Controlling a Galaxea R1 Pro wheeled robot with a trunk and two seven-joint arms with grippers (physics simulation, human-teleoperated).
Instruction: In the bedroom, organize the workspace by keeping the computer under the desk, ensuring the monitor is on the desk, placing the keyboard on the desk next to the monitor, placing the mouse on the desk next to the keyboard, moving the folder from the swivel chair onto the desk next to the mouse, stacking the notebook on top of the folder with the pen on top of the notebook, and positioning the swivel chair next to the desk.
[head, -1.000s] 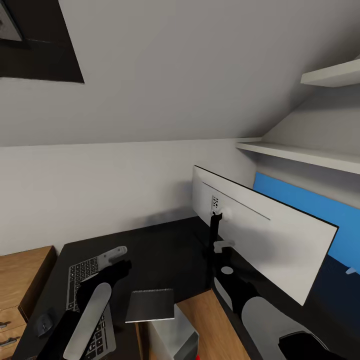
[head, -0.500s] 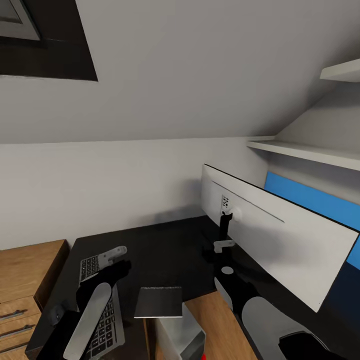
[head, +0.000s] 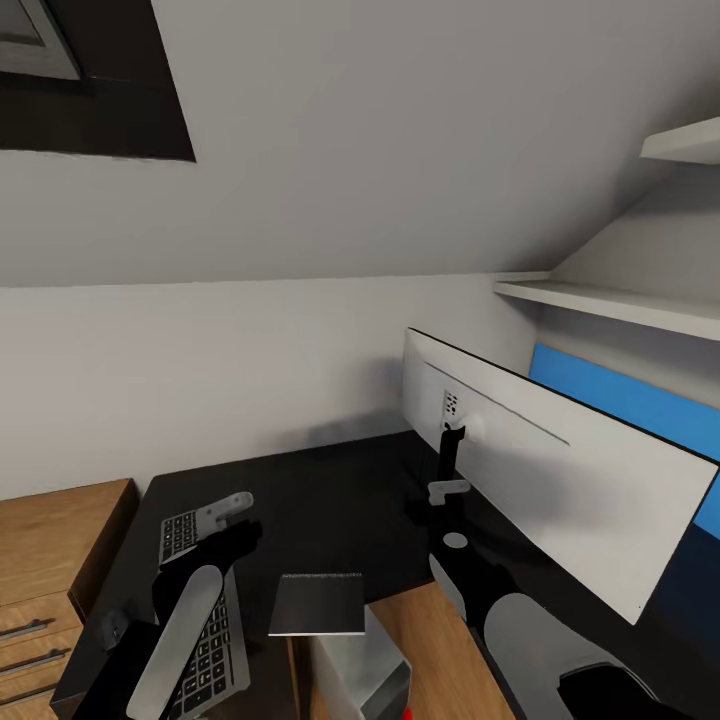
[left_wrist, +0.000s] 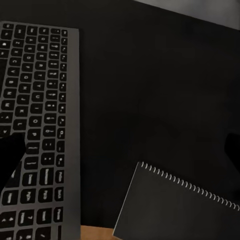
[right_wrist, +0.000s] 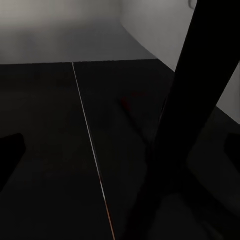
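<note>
1. At the near edge of the head view, the light grey computer (head: 355, 675) stands below the desk (head: 330, 500), beside a strip of oak floor; a small red light shows at its lower front.
2. The left arm reaches over the keyboard (head: 205, 620), which lies along the left end of the glossy black desk top. The left hand (head: 235, 512) hovers above the keyboard's far part; in the left wrist view a dark fingertip (left_wrist: 10, 155) sits at one edge and another at the opposite edge, so the hand is spread wide and holds nothing.
3. A dark spiral-bound notebook (head: 318, 605) lies flat at the desk's front edge, just beside the keyboard and apart from it; its corner overhangs the edge in the left wrist view (left_wrist: 175, 210).
4. The right hand (head: 447, 492) is near the monitor's black stand; whether it is wide or narrow cannot be told.
5. The monitor (head: 560, 490) stands on the desk's right side, its pale back facing the camera.
6. Oak drawers (head: 50, 580) sit past the desk's left end.
7. A blue wall panel (head: 640, 410) shows behind the monitor, with white shelves (head: 610, 305) above.
</note>
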